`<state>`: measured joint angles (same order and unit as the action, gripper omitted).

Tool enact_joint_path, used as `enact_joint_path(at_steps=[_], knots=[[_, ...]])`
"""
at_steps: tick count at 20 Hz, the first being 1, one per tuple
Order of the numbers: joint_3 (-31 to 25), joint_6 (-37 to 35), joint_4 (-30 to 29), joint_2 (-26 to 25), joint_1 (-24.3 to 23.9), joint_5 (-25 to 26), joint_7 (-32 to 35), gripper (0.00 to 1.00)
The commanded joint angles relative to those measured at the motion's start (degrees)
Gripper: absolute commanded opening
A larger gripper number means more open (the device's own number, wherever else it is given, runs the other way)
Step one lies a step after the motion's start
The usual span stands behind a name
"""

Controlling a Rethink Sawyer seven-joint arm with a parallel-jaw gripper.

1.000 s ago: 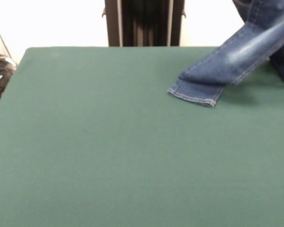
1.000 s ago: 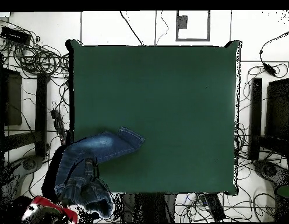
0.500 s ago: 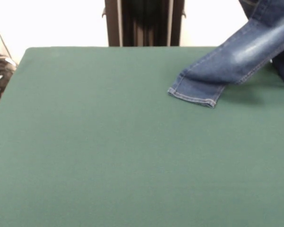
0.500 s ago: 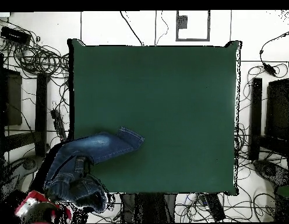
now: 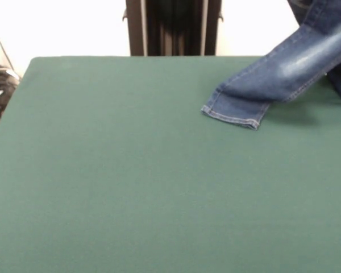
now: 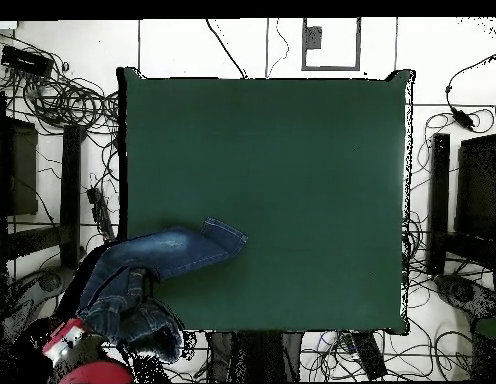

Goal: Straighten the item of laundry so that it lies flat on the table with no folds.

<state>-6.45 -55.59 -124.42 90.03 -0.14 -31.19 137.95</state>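
The dark blue jeans [image 5: 284, 74] hang lifted at the table's far right corner in the front view. One leg slopes down onto the green table [image 5: 131, 170], and its hem [image 5: 233, 114] lies flat on the cloth. In the overhead view the same leg [image 6: 177, 250] lies over the table's [image 6: 292, 170] lower left edge. The bunched waist part [image 6: 132, 315] hangs off the table beside the red arm end [image 6: 84, 358]. The gripper's fingers are hidden by the arm and the denim; the jeans hang up from them.
The black robot pedestal [image 5: 173, 27] stands at the table's far side. Cables and dark equipment [image 6: 52, 100] lie on the floor around the table. A monitor-like dark box [image 6: 477, 190] stands to the right in the overhead view.
The raised part of the jeans has shifted slightly towards the table's corner. The red arm end has shifted a little. The leg hem on the table has stayed put.
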Motion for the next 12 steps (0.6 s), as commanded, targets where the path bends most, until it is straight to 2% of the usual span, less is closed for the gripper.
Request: enact_joint_path(at_steps=[1, 8, 12], knots=[[1.68, 1.74, -9.03, -5.65, -3.39, -5.76, -23.45, 0.0], [0.36, -0.04, -7.98, -7.51, -7.64, -6.31, -28.59, 0.0], [0.27, -0.55, -8.22, -7.13, -8.19, -6.3, -30.28, 0.0]])
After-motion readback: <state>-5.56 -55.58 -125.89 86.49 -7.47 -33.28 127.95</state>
